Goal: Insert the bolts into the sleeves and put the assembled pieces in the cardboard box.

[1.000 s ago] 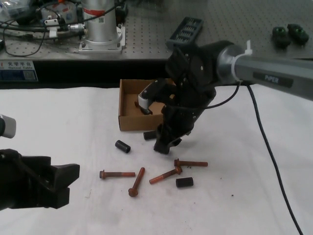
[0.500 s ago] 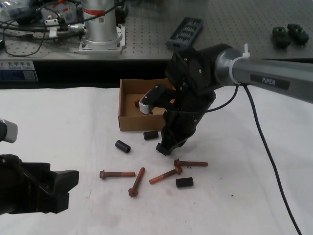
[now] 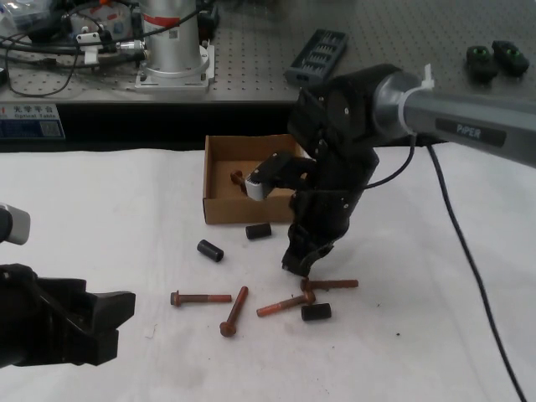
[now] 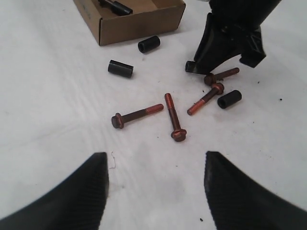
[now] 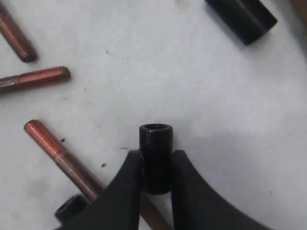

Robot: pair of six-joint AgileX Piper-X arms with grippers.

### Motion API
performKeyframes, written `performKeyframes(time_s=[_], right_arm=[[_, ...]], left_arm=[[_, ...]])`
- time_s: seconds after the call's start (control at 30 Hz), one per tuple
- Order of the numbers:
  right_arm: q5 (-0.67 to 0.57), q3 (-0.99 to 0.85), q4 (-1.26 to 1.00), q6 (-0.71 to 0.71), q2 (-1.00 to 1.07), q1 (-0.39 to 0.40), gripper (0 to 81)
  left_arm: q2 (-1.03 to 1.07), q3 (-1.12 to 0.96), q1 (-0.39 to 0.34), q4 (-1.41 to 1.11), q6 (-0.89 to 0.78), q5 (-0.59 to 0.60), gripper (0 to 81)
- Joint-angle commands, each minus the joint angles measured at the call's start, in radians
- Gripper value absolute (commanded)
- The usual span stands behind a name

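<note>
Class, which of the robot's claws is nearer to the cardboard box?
Right. The right claw, shut on a sleeve, hangs just in front of the cardboard box, by the bolts. The left claw, open, sits far back at the cloth's near side.

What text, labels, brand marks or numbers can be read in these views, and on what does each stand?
On the right arm's grey link: white maker's lettering, a brand mark, not transcribed.
On the rear table, front edge: a blue-and-white label, too small to read.
On the silver column: a sticker, too small to read.
On the cardboard box, bolts and sleeves: no print visible.
</note>
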Motion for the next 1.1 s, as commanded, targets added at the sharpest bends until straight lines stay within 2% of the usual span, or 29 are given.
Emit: performKeyframes(time_s=[0.0, 0.17, 0.3, 0.53, 0.67, 0.77, 0.83, 0.9, 1.0, 1.07], right_arm=[[-0.014, -0.006, 0.058, 0.030, -0.070, 0.003, 4.9], [-0.022, 0.071, 0.084, 0.052, -0.161, 0.003, 4.9], [-0.022, 0.241, 0.055, 0.064, -0.253, 0.003, 4.9], [-0.011, 0.569, -0.236, 0.085, -0.362, 0.003, 4.9], [-0.009, 0.645, -0.331, 0.128, -0.365, 0.003, 4.9], [0.042, 0.656, -0.321, 0.145, -0.365, 0.003, 5.9], [0.090, 0.653, -0.308, 0.144, -0.365, 0.003, 9.6], [0.134, 0.653, -0.307, 0.144, -0.365, 0.003, 17.4], [0.162, 0.653, -0.265, 0.158, -0.366, 0.003, 34.0], [0.162, 0.653, -0.234, 0.170, -0.373, 0.003, 37.3]], left_arm=[[-0.008, -0.003, 0.003, 0.005, 0.012, -0.009, 43.1], [-0.008, -0.003, 0.003, 0.005, 0.012, -0.009, 43.1], [-0.008, -0.003, 0.003, 0.009, 0.012, -0.009, 43.1], [-0.008, -0.003, 0.003, 0.009, 0.012, -0.009, 43.1], [-0.008, -0.003, 0.003, 0.017, 0.012, -0.009, 43.1], [-0.008, -0.003, 0.003, 0.026, 0.012, -0.009, 43.1], [-0.008, -0.003, 0.003, 0.036, 0.012, -0.009, 43.1], [-0.008, -0.003, 0.003, 0.040, 0.012, -0.009, 43.1], [-0.008, -0.003, 0.003, 0.040, 0.012, -0.009, 43.1], [-0.008, -0.003, 0.003, 0.040, 0.012, -0.007, 43.1]])
